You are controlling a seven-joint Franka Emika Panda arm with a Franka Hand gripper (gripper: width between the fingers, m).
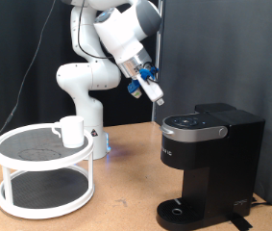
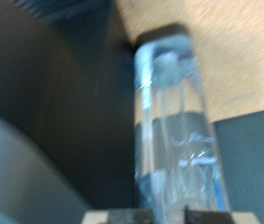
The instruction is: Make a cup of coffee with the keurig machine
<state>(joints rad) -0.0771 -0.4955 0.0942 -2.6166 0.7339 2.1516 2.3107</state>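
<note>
The black keurig machine (image 1: 210, 159) stands at the exterior view's right with its lid down. The white cup (image 1: 71, 131) sits on the top tier of a round white rack (image 1: 41, 162) at the left. My gripper (image 1: 143, 81) hangs in the air above and just left of the machine's top, tilted, and is shut and empty. In the wrist view a blurred clear container (image 2: 173, 121) runs lengthwise away from my gripper (image 2: 173, 217). The keurig machine's dark body (image 2: 48, 112) fills the space beside it.
The wooden table (image 1: 126, 207) carries the two-tier rack and the machine, with bare tabletop between them. The arm's white base (image 1: 89, 106) stands behind the rack. A black curtain (image 1: 20, 48) forms the backdrop.
</note>
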